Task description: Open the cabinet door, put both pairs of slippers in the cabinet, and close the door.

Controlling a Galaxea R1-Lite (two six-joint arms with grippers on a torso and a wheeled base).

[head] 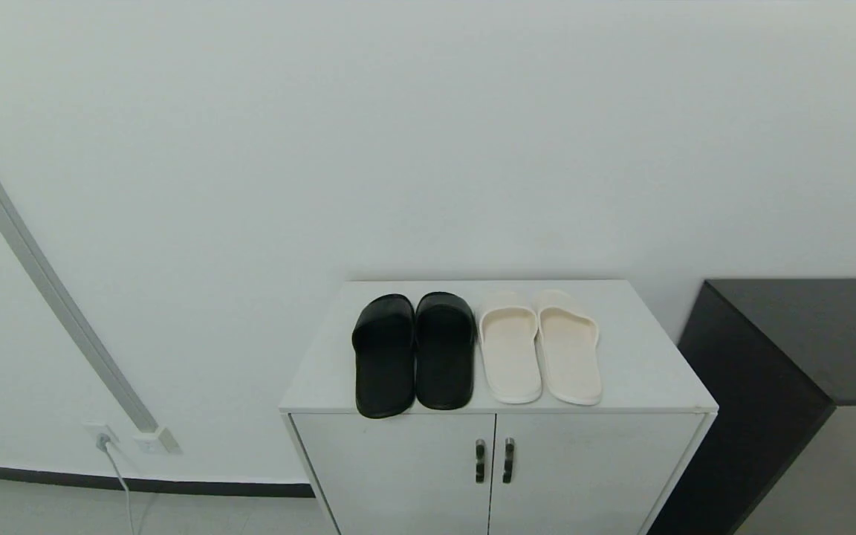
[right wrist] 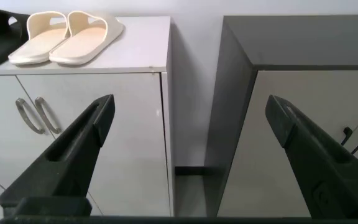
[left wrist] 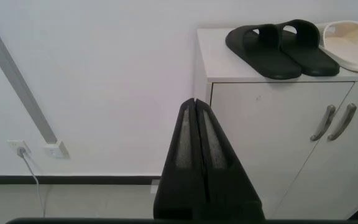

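The cabinet (head: 643, 349) is shut; its two handles (head: 494, 461) stand upright at the middle of the front.
The left gripper (left wrist: 195, 109), fingers pressed together, faces the cabinet's left corner, so the handles lie to its right. The right gripper (right wrist: 191, 106), wide open, has them to its left. The black slippers (head: 413, 357) and cream slippers (head: 539, 349) lie on top, long axis front to back, toes toward the wall (head: 428, 148).
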